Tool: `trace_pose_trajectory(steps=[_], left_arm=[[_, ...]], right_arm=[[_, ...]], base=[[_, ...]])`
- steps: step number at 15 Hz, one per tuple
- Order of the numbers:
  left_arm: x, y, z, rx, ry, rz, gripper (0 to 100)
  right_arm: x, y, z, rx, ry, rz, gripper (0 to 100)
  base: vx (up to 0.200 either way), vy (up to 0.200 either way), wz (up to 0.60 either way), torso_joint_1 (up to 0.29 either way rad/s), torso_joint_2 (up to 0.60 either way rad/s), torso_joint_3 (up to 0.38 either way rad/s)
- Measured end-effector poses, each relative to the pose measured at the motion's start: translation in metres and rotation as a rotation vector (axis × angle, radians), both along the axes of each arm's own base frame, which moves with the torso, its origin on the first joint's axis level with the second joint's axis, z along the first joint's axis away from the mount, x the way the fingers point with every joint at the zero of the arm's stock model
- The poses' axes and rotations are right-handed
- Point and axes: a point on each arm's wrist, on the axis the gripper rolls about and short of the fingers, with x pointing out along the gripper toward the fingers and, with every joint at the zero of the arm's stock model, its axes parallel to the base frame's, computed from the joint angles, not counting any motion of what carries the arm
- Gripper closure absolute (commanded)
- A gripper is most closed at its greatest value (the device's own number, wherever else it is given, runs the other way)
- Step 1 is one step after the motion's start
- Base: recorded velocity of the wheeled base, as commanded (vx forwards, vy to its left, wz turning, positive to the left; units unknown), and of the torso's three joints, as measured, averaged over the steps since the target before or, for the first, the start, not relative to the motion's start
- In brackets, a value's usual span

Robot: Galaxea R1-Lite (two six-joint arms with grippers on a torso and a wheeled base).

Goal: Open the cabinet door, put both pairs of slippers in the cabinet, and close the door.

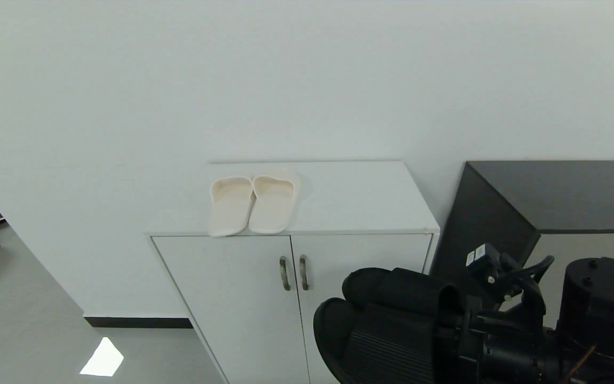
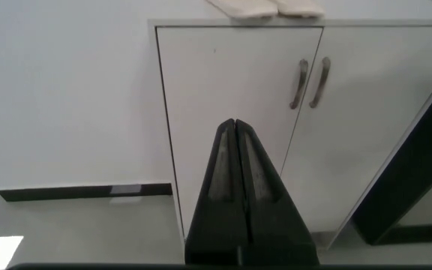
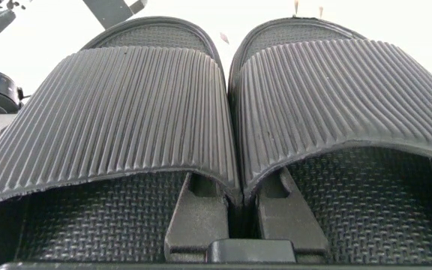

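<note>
Fingers of the right gripper point(image 3: 236, 199) pinch the inner edges of the black slippers point(image 3: 148, 112), holding the pair at lower right of the head view. The left gripper point(image 2: 235, 129) is pressed closed, empty, facing the left door point(image 2: 231, 82) of the cabinet point(image 1: 349, 197). Both doors are shut; cream slippers point(image 1: 253, 202) lie on its top, left of centre. Probably best next: open that gripper, take the left handle point(image 1: 284, 273), pull along the hinge arc, black pair kept clear.

Lower parts of black slippers point(image 1: 392, 320) and cabinet point(image 1: 232, 298), beyond the bottom edge
</note>
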Motion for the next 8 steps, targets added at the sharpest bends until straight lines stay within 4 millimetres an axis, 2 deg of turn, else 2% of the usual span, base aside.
trace_pose_trajectory(steps=[1, 8], left_arm=[[0.0000, 0.0000, 0.0000, -0.001, 0.000, -0.001, 0], [0.0000, 0.0000, 0.0000, 0.000, 0.000, -0.002, 0]], right_arm=[[-0.0001, 0.0000, 0.0001, 0.001, 0.001, 0.000, 100], [0.0009, -0.0022, -0.0007, 0.003, 0.007, 0.011, 100]], base=[[0.000, 0.000, 0.00, -0.251, 0.55, 0.290], [0.000, 0.000, 0.00, -0.233, 0.53, 0.295]])
